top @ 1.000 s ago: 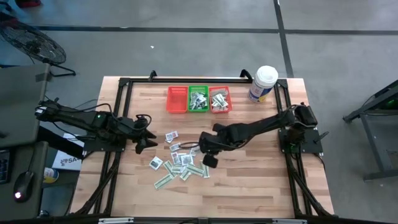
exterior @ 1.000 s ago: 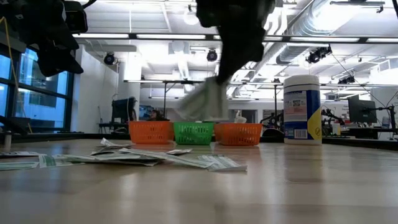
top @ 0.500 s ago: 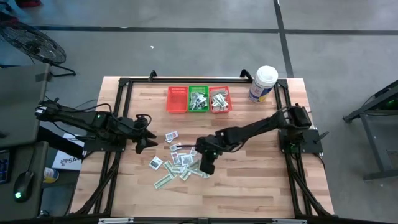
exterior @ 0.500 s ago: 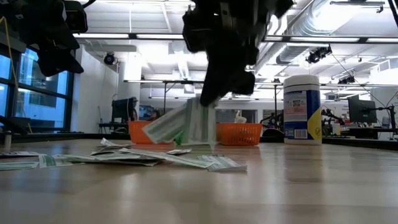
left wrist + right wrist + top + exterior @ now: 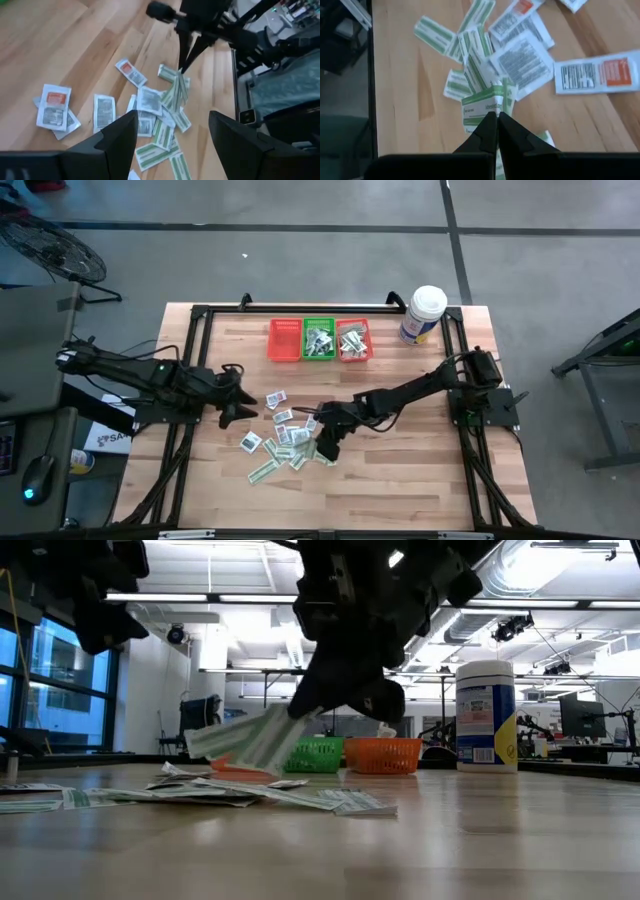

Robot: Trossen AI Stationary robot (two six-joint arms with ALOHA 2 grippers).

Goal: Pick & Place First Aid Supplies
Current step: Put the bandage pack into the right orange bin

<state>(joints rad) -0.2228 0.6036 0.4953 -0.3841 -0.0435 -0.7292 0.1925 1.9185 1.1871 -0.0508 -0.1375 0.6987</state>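
First aid packets (image 5: 285, 442) lie loosely heaped on the middle of the wooden table, squarish white ones mixed with narrow green-and-white strips (image 5: 150, 112). My right gripper (image 5: 323, 446) hovers over the heap's right side, shut on a small bunch of green-and-white strips (image 5: 250, 738). My left gripper (image 5: 243, 402) waits open at the heap's left, above the table (image 5: 172, 120). More packets fill the green basket (image 5: 319, 339) and the right red basket (image 5: 354, 340). My right gripper pinches the green-and-white strips between its two shut fingers at one end (image 5: 492, 106). It comes from above, slanting in from the table's right. The strips (image 5: 176, 90) are lifted clear and slant down away from the fingertips over the heap.
Three small mesh baskets stand in a row at the far edge, the left one red (image 5: 285, 340). A big white tub with a blue label (image 5: 422, 314) stands at the far right corner. A black frame (image 5: 195, 360) runs along the table's sides. Bare wood lies near and right of the heap.
My right gripper has moved toward the near edge and slightly left, coming lower over the heap, and has tipped while staying shut. The strips it holds hung nearly straight down before and now slant out sideways.
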